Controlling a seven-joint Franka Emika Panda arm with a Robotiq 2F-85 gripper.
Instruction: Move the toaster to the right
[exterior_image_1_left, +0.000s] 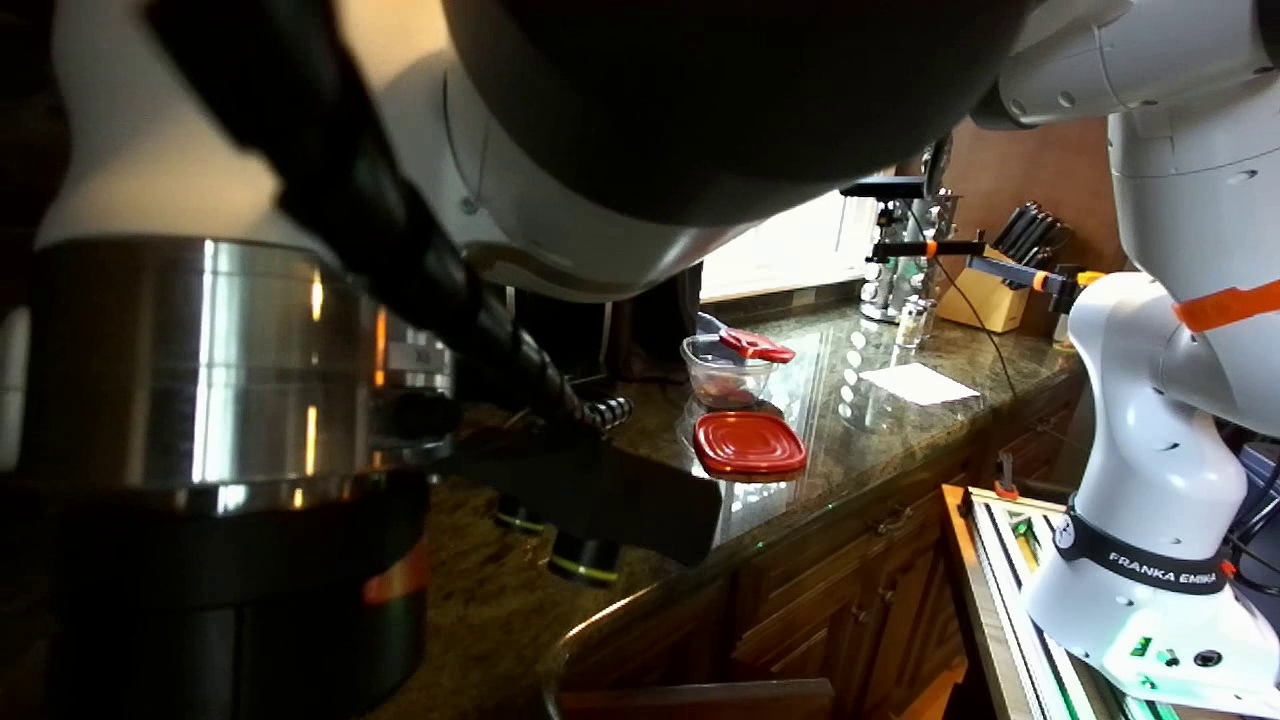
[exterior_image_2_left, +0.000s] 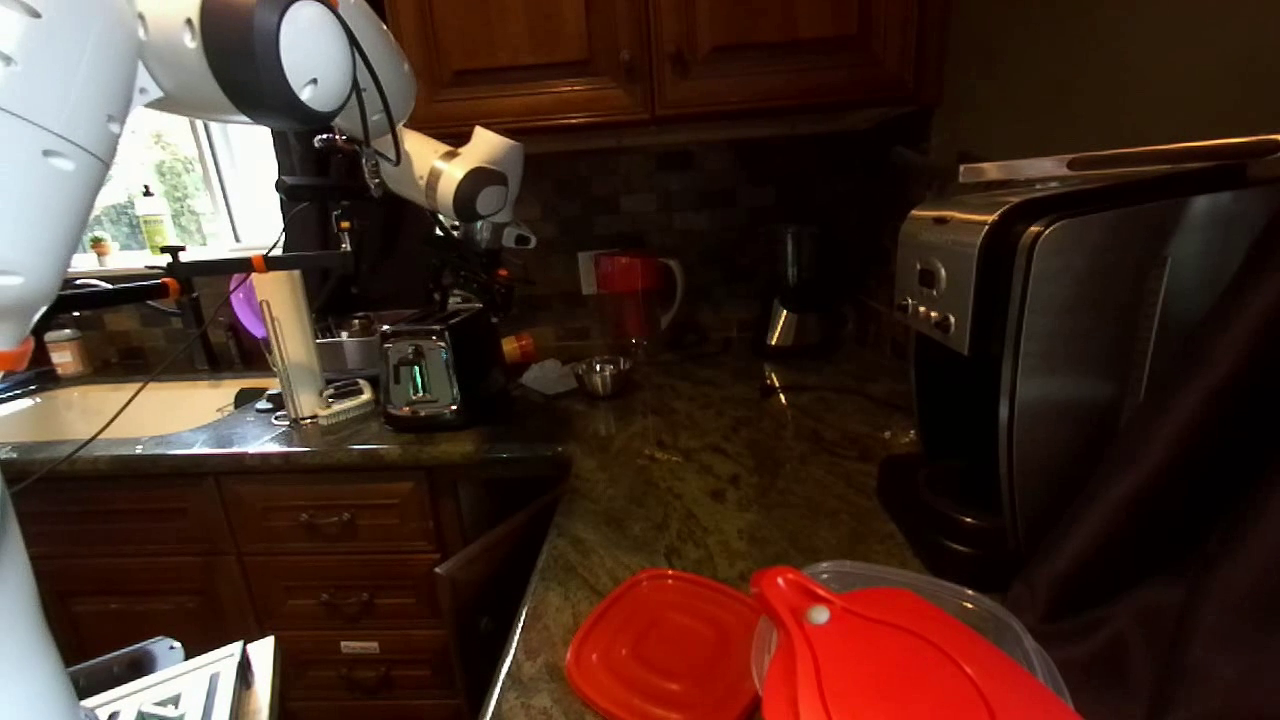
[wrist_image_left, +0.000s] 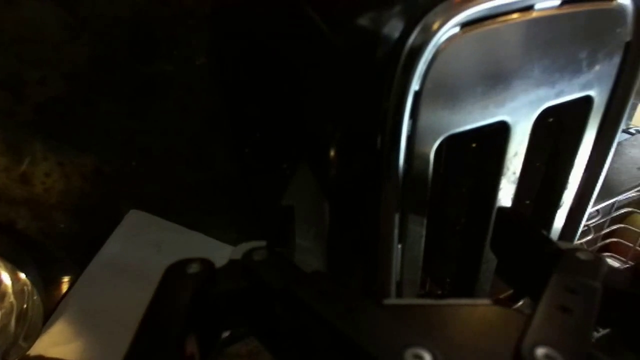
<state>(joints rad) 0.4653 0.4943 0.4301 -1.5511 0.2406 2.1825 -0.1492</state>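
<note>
Jaws: spread — the gripper (wrist_image_left: 394, 227) has its fingers (wrist_image_left: 525, 252) well apart, with nothing visibly pinched.
Fingers: in the wrist view one lies over the slots (wrist_image_left: 467, 210) of the toaster (wrist_image_left: 516, 145), the other out by its black side; contact, or a tip dipping into a slot, cannot be told in the gloom.
Chrome top: ahead of the jaws and to the right in the wrist view, below them in an exterior view; they straddle one long side, not the whole width.
Long axis: slots and body run away from the gripper, leaning slightly right at the far end; the jaws would close across that axis.
Arm: the only one (exterior_image_2_left: 455, 180), reaching in above the toaster.
Coming move: probably a squeeze on that straddled side, then a drag; a shallow bite could slip.
Counter: the toaster stands upright on the counter (exterior_image_2_left: 680, 500), chrome end toward the front edge, brush (exterior_image_2_left: 345, 402) just beside its left in that view.
Bowl: white paper (exterior_image_2_left: 550, 377) and a steel bowl (exterior_image_2_left: 603, 376) lie to its right there — likely in the path, if that right is meant.
</note>
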